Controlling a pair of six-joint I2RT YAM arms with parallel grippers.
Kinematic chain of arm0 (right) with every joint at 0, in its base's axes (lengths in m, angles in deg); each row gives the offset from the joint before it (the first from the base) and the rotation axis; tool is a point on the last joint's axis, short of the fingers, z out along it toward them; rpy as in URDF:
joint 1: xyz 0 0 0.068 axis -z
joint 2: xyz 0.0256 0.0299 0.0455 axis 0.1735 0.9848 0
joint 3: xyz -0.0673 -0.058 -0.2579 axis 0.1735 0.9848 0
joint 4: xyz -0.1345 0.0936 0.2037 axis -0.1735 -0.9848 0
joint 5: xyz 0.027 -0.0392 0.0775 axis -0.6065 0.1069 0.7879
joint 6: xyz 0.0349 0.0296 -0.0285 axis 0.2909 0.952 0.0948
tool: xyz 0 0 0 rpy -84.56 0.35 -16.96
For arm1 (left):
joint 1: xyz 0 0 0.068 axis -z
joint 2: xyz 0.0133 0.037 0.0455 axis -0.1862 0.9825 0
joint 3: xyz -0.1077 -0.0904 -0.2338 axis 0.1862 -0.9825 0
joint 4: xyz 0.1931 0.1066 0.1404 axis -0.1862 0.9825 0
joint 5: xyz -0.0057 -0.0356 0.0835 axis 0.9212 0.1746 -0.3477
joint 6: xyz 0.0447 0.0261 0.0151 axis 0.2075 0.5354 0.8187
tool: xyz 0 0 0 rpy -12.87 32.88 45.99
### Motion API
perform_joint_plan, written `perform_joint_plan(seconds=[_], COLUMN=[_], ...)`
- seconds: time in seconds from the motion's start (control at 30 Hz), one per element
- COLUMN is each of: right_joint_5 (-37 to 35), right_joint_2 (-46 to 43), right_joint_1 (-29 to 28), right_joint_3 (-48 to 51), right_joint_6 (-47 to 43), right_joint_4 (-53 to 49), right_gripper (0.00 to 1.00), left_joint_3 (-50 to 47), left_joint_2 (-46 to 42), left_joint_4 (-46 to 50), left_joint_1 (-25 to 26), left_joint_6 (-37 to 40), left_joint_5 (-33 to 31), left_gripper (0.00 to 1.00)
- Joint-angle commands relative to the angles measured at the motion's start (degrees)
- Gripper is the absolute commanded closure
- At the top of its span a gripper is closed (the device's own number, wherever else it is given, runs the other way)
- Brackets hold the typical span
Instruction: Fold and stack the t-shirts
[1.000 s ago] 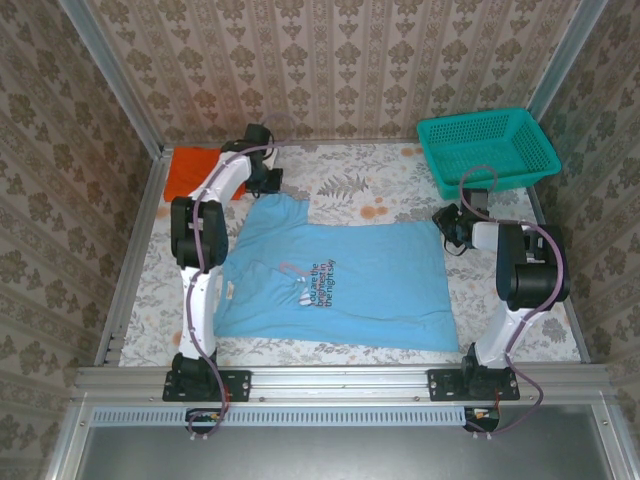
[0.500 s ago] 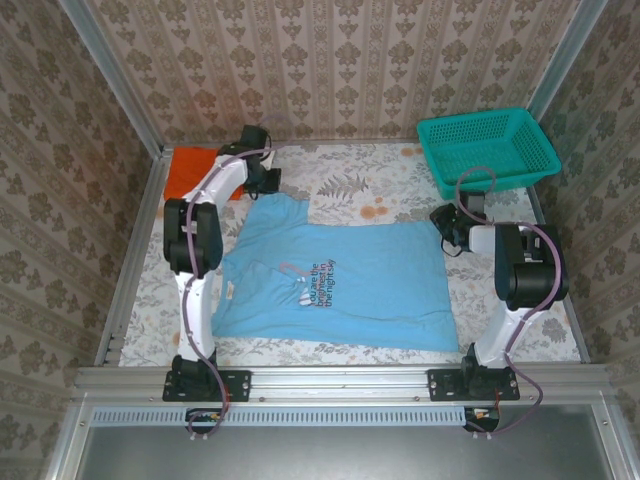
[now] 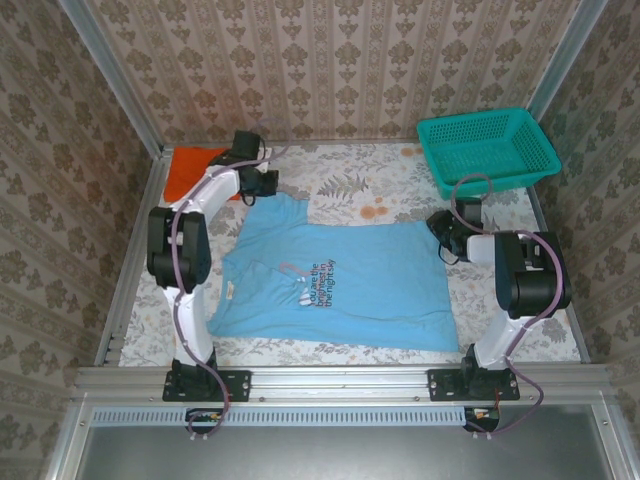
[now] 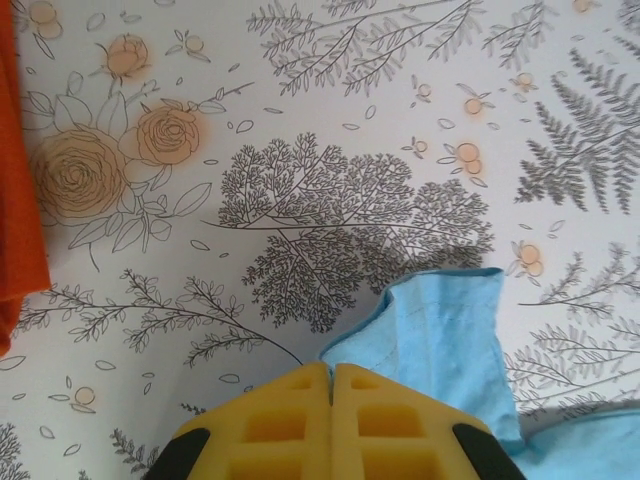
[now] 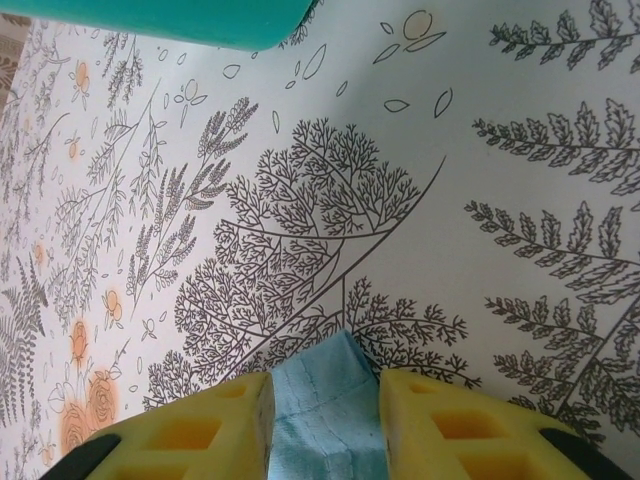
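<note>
The light blue t-shirt (image 3: 340, 285) lies spread flat mid-table, chest print up. Its upper left sleeve (image 4: 440, 330) stands up as a raised flap. My left gripper (image 4: 330, 372) is shut, its yellow pads meeting on the edge of that flap; it sits at the shirt's top left (image 3: 268, 183). My right gripper (image 5: 328, 385) is open at the shirt's top right corner (image 3: 440, 225), and that corner (image 5: 325, 410) lies between the two fingers. The orange t-shirt (image 3: 190, 170) lies folded at the back left, its edge (image 4: 15, 200) just left of the left gripper.
A teal mesh basket (image 3: 485, 150) stands at the back right, its rim (image 5: 200, 20) just beyond the right gripper. Metal rails and patterned walls enclose the table (image 3: 350, 180). Flowered cloth lies bare behind the blue shirt.
The left arm has swung its elbow to the left while its gripper stays by the sleeve. The right gripper has crept slightly left onto the shirt's corner, its jaws a touch wider.
</note>
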Motion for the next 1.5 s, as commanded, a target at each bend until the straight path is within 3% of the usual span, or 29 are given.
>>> perform_joint_plan(seconds=[0.0, 0.37, 0.67, 1.17, 1.47], right_joint_5=[-0.6, -5.75, -4.86, -1.53, 4.87], right_joint_2=[0.86, 0.76, 2.46, -5.49, -12.69], right_joint_1=[-0.87, -4.52, -4.52, -4.09, -4.08], right_joint_3=[-2.61, -5.16, -11.02, -12.2, -7.67], right_joint_6=[-2.09, -5.22, -8.16, -20.18, -27.26], right_joint_4=[-7.12, -16.87, -20.38, -24.02, -25.07], right_gripper=[0.65, 0.71, 1.0, 1.0, 1.0], left_joint_3=[-4.09, -13.4, -14.0, -19.27, -28.35], left_joint_2=[-5.76, -13.35, -14.53, -19.49, -30.5], left_joint_4=[-4.78, -8.35, -8.98, -12.34, -12.07], left_joint_1=[0.14, 0.58, 0.75, -0.83, -0.85], left_joint_6=[0.61, 0.0, -0.06, 3.28, 5.07], left_joint_5=[1.4, 0.61, -0.32, -0.89, -2.0], left_gripper=[1.0, 1.0, 1.0, 1.0, 1.0])
